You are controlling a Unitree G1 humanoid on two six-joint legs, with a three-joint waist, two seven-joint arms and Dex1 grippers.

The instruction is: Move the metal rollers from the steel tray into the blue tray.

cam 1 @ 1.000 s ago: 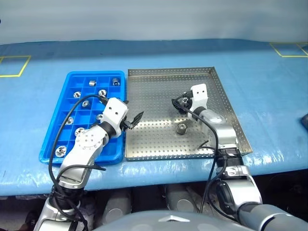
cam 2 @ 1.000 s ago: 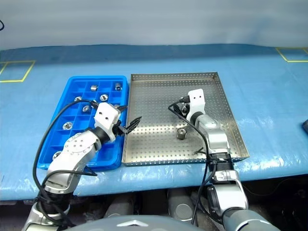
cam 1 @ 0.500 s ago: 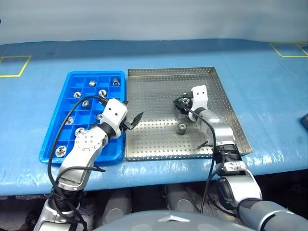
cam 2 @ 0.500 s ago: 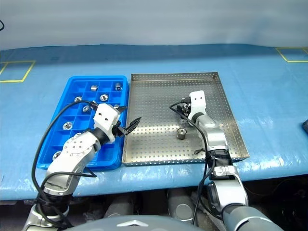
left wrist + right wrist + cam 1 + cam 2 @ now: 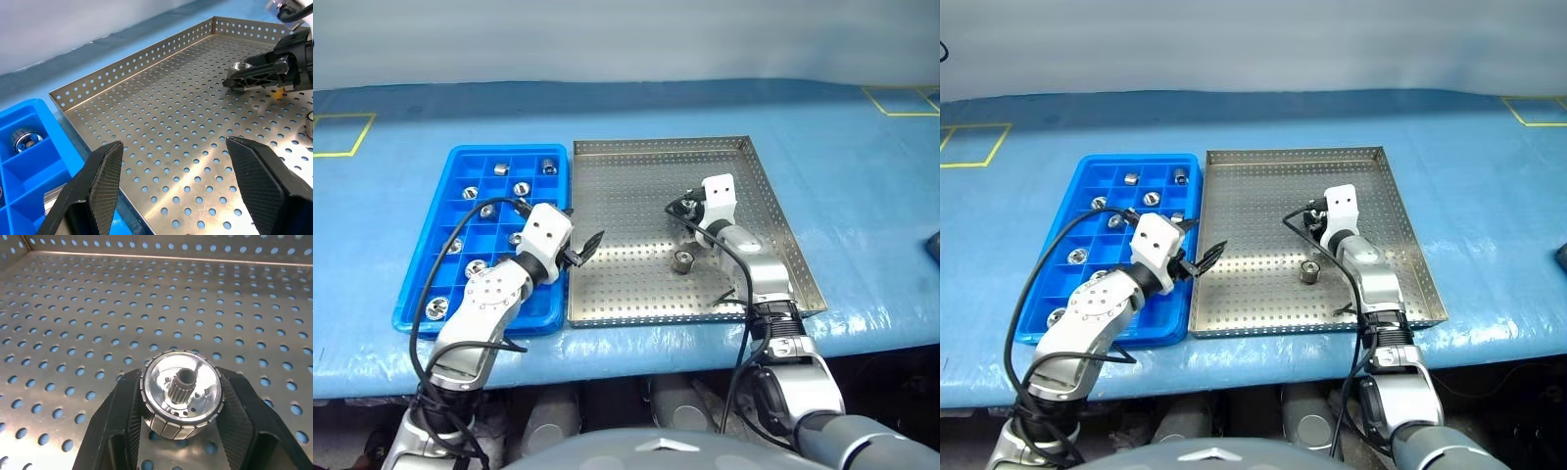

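The steel tray (image 5: 636,196) lies on the blue table, with the blue tray (image 5: 440,211) touching its left side. My right gripper (image 5: 686,208) is low over the steel tray's right half, shut on a metal roller (image 5: 181,399) that rests against the tray floor. Another roller (image 5: 682,260) lies loose just in front of it. Several rollers (image 5: 495,168) sit in the blue tray's compartments. My left gripper (image 5: 582,245) hovers open over the seam between the two trays, nothing between its fingers (image 5: 105,166).
Yellow tape squares (image 5: 337,132) mark the table's far corners. A dark object (image 5: 933,245) sits at the table's right edge. The table's front edge runs just below both trays.
My right gripper's fingers, open a second ago, have closed on the roller. The left arm has stayed put.
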